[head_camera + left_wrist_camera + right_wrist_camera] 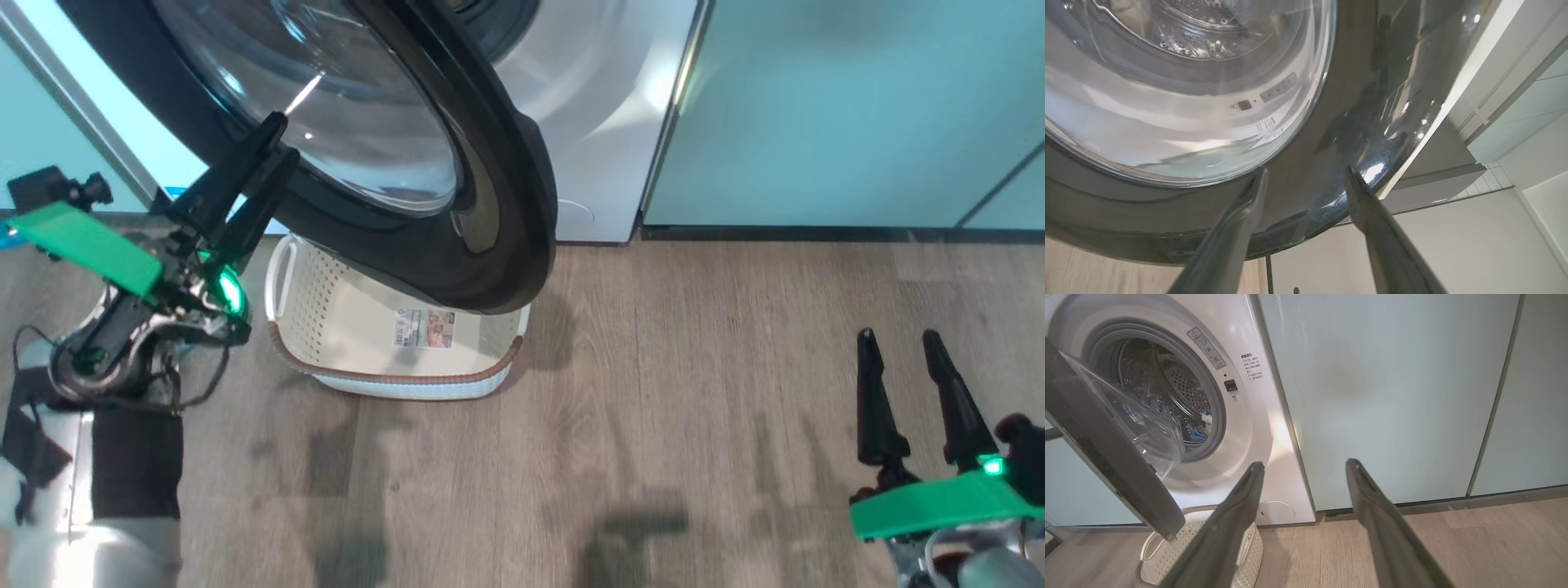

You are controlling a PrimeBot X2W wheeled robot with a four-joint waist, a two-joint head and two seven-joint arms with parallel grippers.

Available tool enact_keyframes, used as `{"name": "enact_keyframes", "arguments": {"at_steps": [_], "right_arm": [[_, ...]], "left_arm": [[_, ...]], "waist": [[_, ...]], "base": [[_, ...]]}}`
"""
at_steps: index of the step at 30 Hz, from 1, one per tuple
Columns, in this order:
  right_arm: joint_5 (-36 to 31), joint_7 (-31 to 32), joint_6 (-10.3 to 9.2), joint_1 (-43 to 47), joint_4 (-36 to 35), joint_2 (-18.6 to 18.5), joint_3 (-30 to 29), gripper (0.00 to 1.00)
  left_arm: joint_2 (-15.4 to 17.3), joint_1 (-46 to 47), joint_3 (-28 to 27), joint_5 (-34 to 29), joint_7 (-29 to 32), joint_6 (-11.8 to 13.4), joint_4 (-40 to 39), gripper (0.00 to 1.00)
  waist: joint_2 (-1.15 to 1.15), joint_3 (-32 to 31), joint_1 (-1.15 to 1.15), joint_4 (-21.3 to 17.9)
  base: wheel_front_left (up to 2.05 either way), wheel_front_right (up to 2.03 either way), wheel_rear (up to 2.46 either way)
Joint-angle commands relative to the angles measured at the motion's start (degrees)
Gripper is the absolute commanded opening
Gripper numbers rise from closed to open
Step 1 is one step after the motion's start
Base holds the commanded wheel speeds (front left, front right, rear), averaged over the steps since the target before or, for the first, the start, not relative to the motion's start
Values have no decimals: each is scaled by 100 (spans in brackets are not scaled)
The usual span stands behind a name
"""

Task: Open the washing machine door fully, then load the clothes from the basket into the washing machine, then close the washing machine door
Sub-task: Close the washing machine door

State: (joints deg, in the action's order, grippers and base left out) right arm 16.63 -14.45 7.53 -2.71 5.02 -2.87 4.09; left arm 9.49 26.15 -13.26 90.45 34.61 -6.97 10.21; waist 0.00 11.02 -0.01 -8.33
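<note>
R end effector (1304,462): fingers spread, nothing btwn them, pointing toward washing machine (1257,428) & pale green cabinet panel (1392,396). Washing machine door (1102,457) part open; clothes (1202,433) w/ blue trim in drum. Basket (1161,557) on floor (1453,539) under door, by floor's back edge.

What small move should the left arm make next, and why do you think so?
Probably push the door gently toward the washing machine with the left gripper. The basket looks empty, some blue cloth lies inside the machine, and the door stands half open. The gripper's open fingers are at the door's black outer rim, though contact cannot be confirmed.
</note>
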Motion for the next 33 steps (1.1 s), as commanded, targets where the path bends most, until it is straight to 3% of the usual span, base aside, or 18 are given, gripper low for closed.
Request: {"name": "enact_keyframes", "arguments": {"at_steps": [1,9,15,20,23,33], "right_arm": [[-29,-54,-4,-43,-163,-1,98,100],[-50,-54,-4,27,-174,-1,56,100],[-112,-54,-4,85,-198,-1,5,100],[-152,-54,-4,154,-202,-7,2,100],[-164,-55,-4,198,-185,-20,20,100],[-236,-55,-4,518,-136,-102,58,100]], "left_arm": [[153,114,-243,-55,-31,-49,-261,100],[118,-223,-362,-1160,-1224,-50,-864,100],[299,-681,-101,-3019,-2475,-47,-1416,100],[443,-1240,240,-5007,-3471,274,-1798,100],[419,-1671,428,-5830,-3888,522,-1929,100],[247,-3042,853,-7226,-4479,1141,-2053,100]], "waist": [[0,-30,1,25],[0,-153,1,117],[0,-257,1,168],[0,-364,1,194],[0,-445,1,187],[0,-734,1,239]], "base": [[0,0,0],[0,0,0],[0,0,0],[0,0,0],[0,0,0],[0,0,0]]}}
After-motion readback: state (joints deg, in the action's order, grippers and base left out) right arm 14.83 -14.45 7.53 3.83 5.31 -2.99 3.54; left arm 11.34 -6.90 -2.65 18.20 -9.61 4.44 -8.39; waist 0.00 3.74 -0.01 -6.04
